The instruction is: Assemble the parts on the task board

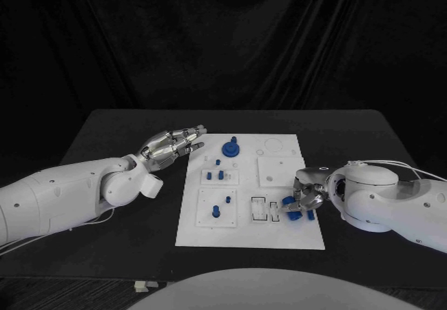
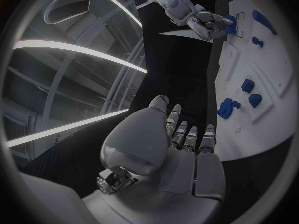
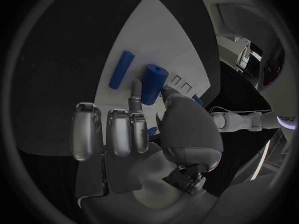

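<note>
Now the right hand [image 1: 303,205] pinches a short blue plastic cylinder [image 3: 153,84] over the near right corner of the white task board [image 1: 289,236]; keep it on its side while seating it. Left hand [image 1: 170,147] hovers wide, holding nothing, beside the board's far left edge.

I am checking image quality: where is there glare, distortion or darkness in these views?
Head view: even light, the white task board bright against the black table and dark backdrop. Left wrist view: fisheye bending, bright streaks of glare beyond the left robot hand. Right wrist view: dim; the board's edges curve.
</note>
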Robot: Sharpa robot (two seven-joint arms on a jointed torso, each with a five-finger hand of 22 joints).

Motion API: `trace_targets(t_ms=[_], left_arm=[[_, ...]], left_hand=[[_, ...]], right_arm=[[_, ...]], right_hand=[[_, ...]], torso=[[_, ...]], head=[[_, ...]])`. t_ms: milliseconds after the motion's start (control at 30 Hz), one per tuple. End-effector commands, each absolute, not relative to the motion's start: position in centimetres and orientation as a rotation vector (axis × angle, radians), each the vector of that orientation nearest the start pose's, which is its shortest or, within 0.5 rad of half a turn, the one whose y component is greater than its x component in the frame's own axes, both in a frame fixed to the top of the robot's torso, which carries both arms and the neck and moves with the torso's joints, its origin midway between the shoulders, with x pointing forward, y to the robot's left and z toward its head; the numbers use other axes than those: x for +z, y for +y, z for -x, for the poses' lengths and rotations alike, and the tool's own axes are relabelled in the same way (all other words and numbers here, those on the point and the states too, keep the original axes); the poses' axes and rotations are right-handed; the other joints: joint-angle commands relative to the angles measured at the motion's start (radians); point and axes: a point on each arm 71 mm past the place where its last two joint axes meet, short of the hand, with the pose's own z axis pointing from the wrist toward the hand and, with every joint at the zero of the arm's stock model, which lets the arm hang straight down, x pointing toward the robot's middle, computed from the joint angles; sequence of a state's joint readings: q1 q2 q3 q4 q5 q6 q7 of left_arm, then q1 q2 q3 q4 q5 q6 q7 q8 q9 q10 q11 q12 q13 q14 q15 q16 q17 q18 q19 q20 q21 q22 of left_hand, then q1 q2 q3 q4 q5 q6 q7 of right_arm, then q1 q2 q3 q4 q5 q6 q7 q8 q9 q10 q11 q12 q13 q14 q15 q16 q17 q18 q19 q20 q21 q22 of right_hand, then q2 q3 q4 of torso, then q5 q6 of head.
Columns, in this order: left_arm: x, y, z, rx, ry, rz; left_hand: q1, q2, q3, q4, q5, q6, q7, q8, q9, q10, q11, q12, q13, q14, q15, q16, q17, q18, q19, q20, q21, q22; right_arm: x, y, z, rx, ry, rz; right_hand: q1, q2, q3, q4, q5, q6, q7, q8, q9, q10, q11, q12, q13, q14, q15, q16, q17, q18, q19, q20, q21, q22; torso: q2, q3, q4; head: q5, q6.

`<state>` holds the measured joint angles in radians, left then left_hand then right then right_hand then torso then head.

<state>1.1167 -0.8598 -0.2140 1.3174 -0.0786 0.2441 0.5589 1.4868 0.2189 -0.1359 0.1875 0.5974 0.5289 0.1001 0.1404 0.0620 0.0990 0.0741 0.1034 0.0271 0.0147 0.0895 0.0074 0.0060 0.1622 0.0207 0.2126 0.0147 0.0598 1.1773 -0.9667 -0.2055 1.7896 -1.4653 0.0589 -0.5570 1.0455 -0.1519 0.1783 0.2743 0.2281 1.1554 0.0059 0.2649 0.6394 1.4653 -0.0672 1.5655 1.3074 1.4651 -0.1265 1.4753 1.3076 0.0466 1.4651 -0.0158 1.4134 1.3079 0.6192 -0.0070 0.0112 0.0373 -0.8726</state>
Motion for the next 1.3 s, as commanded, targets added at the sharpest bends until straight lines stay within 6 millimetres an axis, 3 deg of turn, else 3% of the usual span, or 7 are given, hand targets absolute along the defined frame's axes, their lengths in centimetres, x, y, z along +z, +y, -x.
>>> trace_targets(t_ms=[33,367,400,533,633,900,1300], left_arm=[[-27.4,25.7,-46.0,-1.851,1.669,1.023],[-27.5,25.7,-46.0,-1.85,1.671,1.024],[-27.5,25.7,-46.0,-1.85,1.672,1.025],[-27.5,25.6,-46.0,-1.851,1.674,1.025],[-27.6,25.6,-46.0,-1.85,1.675,1.025],[-27.6,25.6,-46.0,-1.85,1.676,1.026],[-27.6,25.6,-46.0,-1.849,1.677,1.027]], left_hand=[[0.001,0.006,0.004,0.001,0.001,0.001,0.002,0.006,0.001,0.0,0.006,0.005,0.001,0.001,0.005,0.007,0.002,0.02,-0.001,0.007,-0.001,-0.001],[0.001,0.006,0.004,0.001,0.001,0.001,0.002,0.006,0.001,0.0,0.006,0.005,0.001,0.001,0.005,0.007,0.002,0.02,-0.001,0.007,-0.001,-0.001],[0.001,0.006,0.004,0.001,0.001,0.001,0.002,0.006,0.001,0.0,0.006,0.005,0.001,0.001,0.005,0.007,0.002,0.02,-0.001,0.007,-0.001,-0.001],[0.001,0.006,0.004,0.001,0.001,0.001,0.002,0.006,0.001,0.0,0.006,0.005,0.001,0.001,0.005,0.007,0.002,0.02,-0.001,0.007,-0.001,-0.001],[0.001,0.006,0.004,0.001,0.001,0.001,0.002,0.006,0.001,0.0,0.006,0.005,0.001,0.001,0.005,0.007,0.002,0.02,-0.001,0.007,-0.001,-0.001],[0.001,0.006,0.006,-0.001,0.001,0.0,0.003,0.005,0.001,0.0,0.006,0.006,0.002,0.002,0.006,0.007,0.002,0.02,-0.001,0.007,-0.001,-0.001],[0.002,0.006,0.007,-0.002,0.001,0.0,0.003,0.006,0.001,0.001,0.007,0.007,0.002,0.002,0.006,0.007,0.002,0.02,-0.001,0.007,0.0,-0.001]], right_arm=[[-26.6,-21.2,-39.4,0.193,2.287,0.243],[-26.5,-21.1,-39.2,0.271,2.273,0.164],[-26.4,-21.1,-39.2,0.28,2.271,0.153],[-26.1,-21.3,-38.8,0.35,2.278,0.048],[-25.6,-21.4,-38.9,0.403,2.293,-0.047],[-24.3,-21.5,-39.4,0.523,2.344,-0.284],[-24.8,-20.3,-39.6,0.591,2.446,-0.397]], right_hand=[[0.041,0.014,0.009,-0.013,0.038,-0.004,0.002,-0.01,0.003,0.106,0.006,0.005,0.263,0.071,0.007,-0.005,0.05,-0.006,0.037,0.009,-0.008,0.209],[0.129,0.034,0.055,-0.098,0.157,-0.021,-0.001,-0.015,0.024,0.106,0.003,0.005,0.263,0.072,0.005,0.0,0.057,-0.006,0.038,0.008,-0.008,0.209],[0.134,0.034,0.065,-0.109,0.205,-0.027,-0.001,-0.016,0.026,0.106,0.002,0.005,0.263,0.072,0.004,0.001,0.057,-0.006,0.038,0.007,-0.008,0.209],[0.126,0.031,0.097,-0.137,0.32,-0.047,0.006,-0.029,0.021,0.106,0.006,0.005,0.263,0.071,0.008,0.002,0.055,-0.006,0.038,0.009,-0.008,0.209],[0.109,0.03,0.113,-0.145,0.368,-0.05,0.009,-0.032,0.018,0.106,0.008,0.005,0.263,0.072,0.009,0.005,0.06,-0.006,0.038,0.011,-0.008,0.209],[0.087,0.032,0.135,-0.159,0.413,-0.058,0.014,-0.041,0.009,0.106,0.012,0.005,0.263,0.073,0.012,0.008,0.062,-0.006,0.039,0.013,-0.008,0.209],[0.054,0.042,0.142,-0.156,0.403,-0.068,0.02,-0.047,0.003,0.106,0.018,0.005,0.263,0.071,0.017,0.005,0.053,-0.004,0.035,0.017,-0.016,0.207]], torso=[[0.0,0.0001,0.0002],[0.0,-0.0001,0.0003],[0.0,0.0,0.0002],[0.0,0.0001,-0.0001],[0.0,0.0006,-0.0002],[-0.001,0.0002,-0.0002],[0.0,-0.0004,0.0008]], head=[[0.001,0.0],[0.002,0.0],[0.003,0.0],[0.002,0.0],[0.001,0.0],[0.001,0.0],[-0.001,0.0]])
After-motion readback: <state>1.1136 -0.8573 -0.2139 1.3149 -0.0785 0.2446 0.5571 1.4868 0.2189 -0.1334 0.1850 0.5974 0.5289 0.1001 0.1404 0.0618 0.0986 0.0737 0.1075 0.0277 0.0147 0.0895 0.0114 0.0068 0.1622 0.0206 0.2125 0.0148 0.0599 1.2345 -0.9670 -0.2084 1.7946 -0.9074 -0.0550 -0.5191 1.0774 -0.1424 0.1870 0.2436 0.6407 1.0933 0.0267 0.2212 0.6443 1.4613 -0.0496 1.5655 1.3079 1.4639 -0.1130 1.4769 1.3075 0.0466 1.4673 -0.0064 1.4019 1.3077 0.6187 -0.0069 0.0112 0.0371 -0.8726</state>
